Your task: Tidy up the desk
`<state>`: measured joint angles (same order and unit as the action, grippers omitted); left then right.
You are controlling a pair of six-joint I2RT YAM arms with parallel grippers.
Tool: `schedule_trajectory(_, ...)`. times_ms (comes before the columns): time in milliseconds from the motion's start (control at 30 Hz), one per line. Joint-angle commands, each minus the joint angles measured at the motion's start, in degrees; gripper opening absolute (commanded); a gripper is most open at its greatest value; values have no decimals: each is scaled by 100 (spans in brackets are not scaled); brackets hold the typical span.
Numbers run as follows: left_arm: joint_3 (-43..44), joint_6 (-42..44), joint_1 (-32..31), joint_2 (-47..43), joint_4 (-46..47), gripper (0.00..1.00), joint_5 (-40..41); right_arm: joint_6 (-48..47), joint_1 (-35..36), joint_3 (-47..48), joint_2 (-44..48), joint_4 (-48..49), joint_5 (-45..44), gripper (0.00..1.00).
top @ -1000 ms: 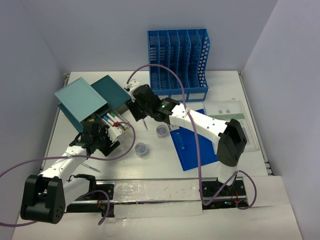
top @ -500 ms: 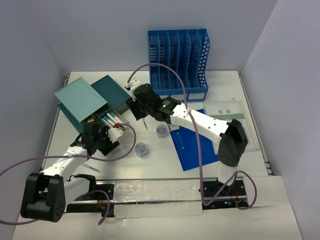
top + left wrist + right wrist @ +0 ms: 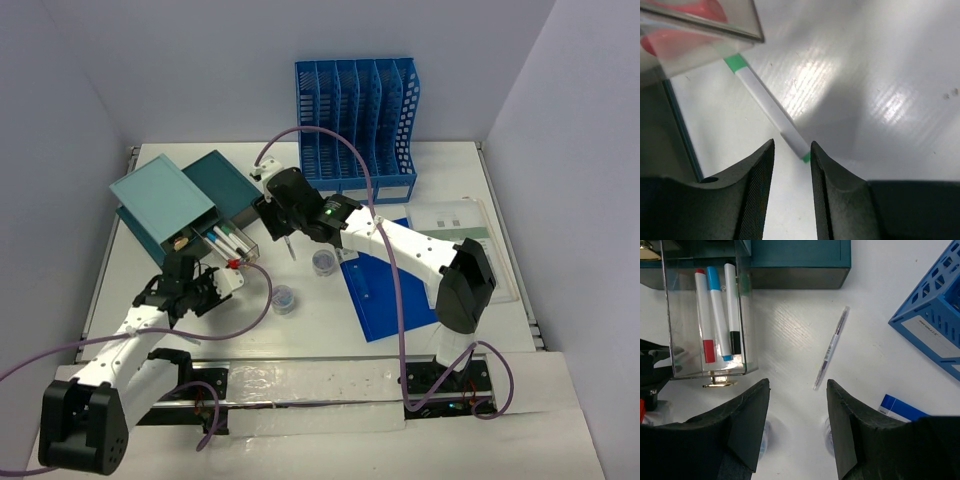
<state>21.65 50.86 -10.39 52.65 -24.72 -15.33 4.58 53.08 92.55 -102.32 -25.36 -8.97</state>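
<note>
Desk [image 3: 320, 335]: white top under both arms; left gripper [image 3: 792, 147]: jaws narrow about the end of the green-ended marker [image 3: 767, 107]; whether pinching, I cannot tell; I would centre it before lifting; right gripper [image 3: 797, 385]: spread, empty, above pen [image 3: 831, 349].

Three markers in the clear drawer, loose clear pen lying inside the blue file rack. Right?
No. The pen lies on the desk, between the clear drawer and the blue file rack, not inside it; the right wrist view shows it. Three markers in the drawer is right.
</note>
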Motion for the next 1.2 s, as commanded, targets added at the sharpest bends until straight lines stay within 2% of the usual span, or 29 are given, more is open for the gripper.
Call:
schedule_trajectory(0,54,289,43,-64,-584,41,-62,-80,-35,96,437,23,-89,57)
schedule_trajectory(167,94,83,108,-159,-401,46,18,-89,-35,15,520,37,-136,56)
schedule_trajectory(400,782,-1605,116,82,175,65,98,-93,-39,-36,538,27,-165,56)
schedule_trajectory(667,867,-1712,108,898,-66,66,388,-133,-43,-11,549,14,-233,56)
schedule_trajectory(1167,643,-1660,2,1199,61,65,661,-140,-39,74,499,-38,-245,56)
